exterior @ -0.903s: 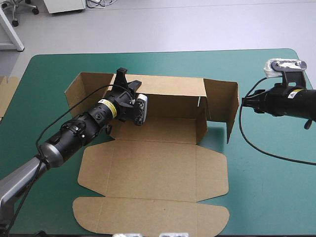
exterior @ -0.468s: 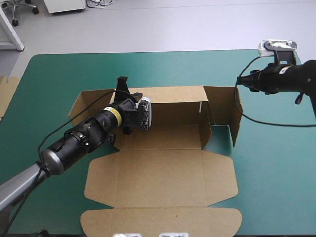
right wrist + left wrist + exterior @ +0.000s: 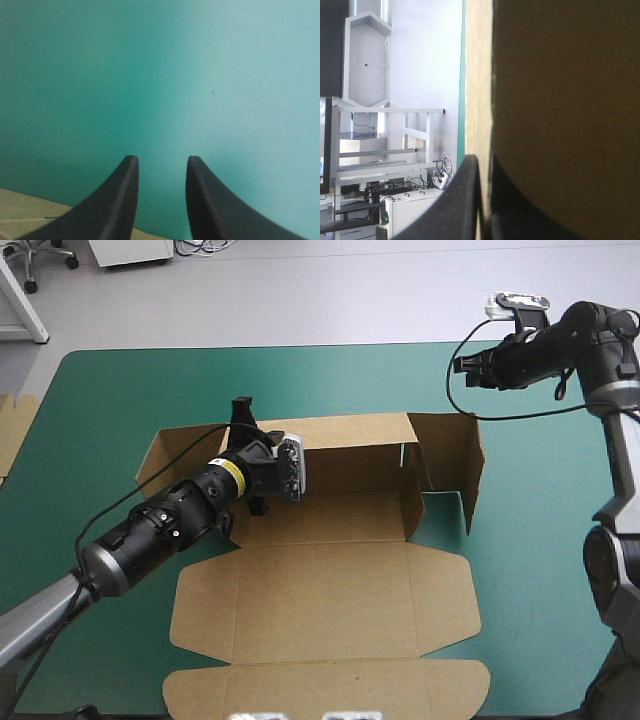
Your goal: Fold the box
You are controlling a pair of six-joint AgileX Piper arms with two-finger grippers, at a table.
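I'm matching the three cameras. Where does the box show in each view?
High view: box mid-table, rear wall raised, left gripper on that wall.
Left wrist view: box clamped in the left gripper, filling the right half of the view.
Right wrist view: only a sliver of box beside the open right gripper.
Shared landmark: the teal-green cover, a thin strip in the left wrist view, the whole background in the right wrist view.
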